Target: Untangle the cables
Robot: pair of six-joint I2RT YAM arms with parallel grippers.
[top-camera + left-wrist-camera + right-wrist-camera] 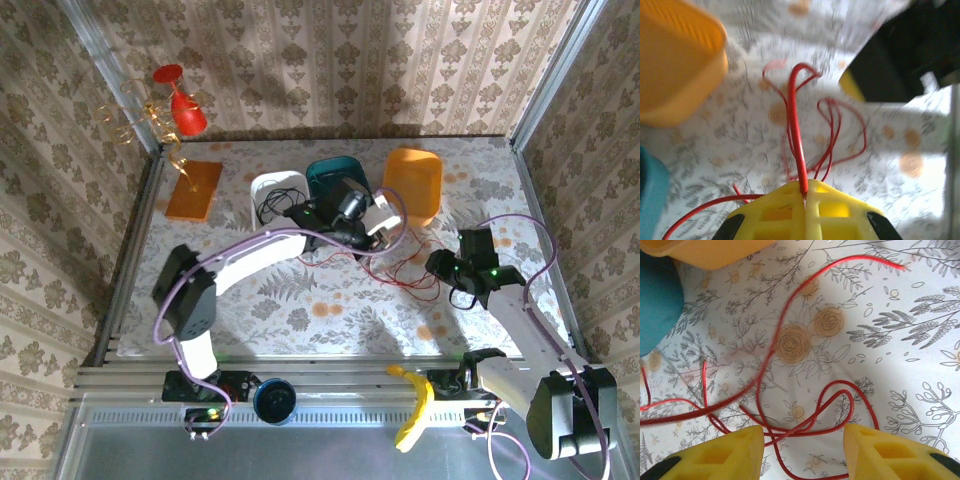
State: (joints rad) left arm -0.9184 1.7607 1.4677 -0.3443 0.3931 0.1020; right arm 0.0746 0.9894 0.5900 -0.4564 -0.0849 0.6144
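Left wrist view was motion-blurred; the dark mass at its upper right could not be identified. In the top view, the left gripper (384,228) was mostly hidden under its own wrist. The red cable (405,268) was a thin, glossy, limp wire; it lay in loose overlapping loops on the floral-print tablecloth (920,390), mid-table, in front of the smooth teal tub (335,175) and the ribbed orange tub (415,180). Thin dark coils in the white tub (262,185) appeared to be the black cable (275,207); its detail was too fine to resolve. The left gripper's yellow fingers (785,210) were clenched on one raised strand of the red cable; the right gripper (802,440) stood released, its jaws apart over a red loop on the cloth.
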